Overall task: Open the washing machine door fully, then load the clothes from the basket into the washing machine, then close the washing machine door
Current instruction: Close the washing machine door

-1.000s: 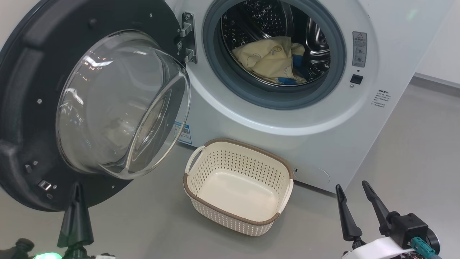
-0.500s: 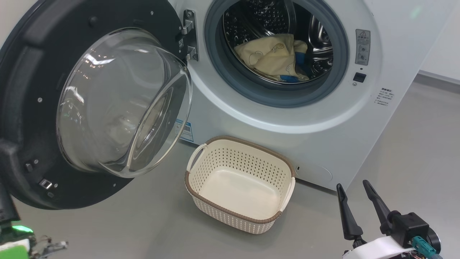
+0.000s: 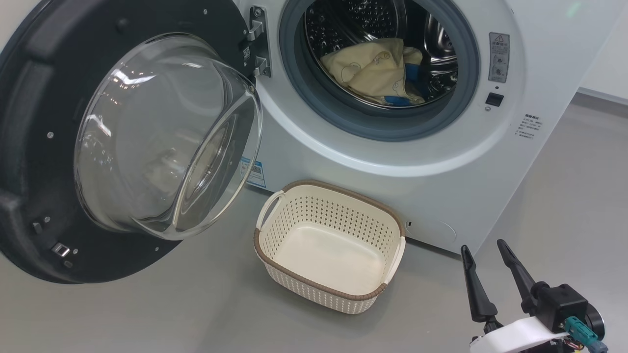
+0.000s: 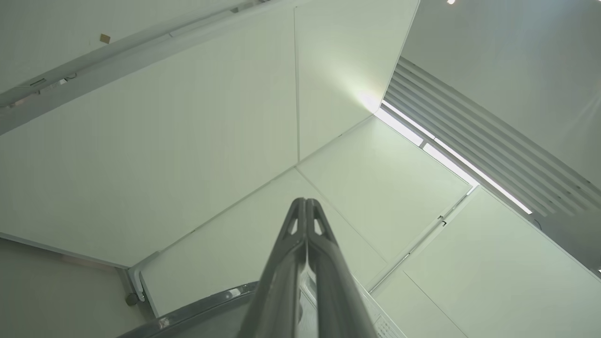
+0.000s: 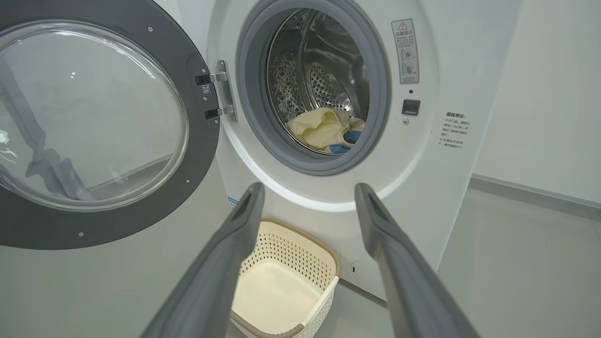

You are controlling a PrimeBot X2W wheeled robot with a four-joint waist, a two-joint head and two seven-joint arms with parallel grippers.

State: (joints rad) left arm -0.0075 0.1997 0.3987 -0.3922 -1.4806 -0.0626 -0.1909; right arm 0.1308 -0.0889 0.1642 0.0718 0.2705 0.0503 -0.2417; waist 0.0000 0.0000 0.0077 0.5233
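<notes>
Left end effector [image 4: 306,202] has swung up, away from the door [image 3: 34,122], clenched empty, right end effector [image 3: 482,246] hangs released near the empty basket [image 3: 319,289], clothes [image 3: 375,71] inside the washing machine [image 3: 441,186], door wide open

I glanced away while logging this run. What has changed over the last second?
The left gripper, fingers shut, swung away leftward from the door's lower edge and now points upward. The head view shifted slightly. Unchanged: right gripper open and idle, door open, clothes in the washing machine, basket empty.
</notes>
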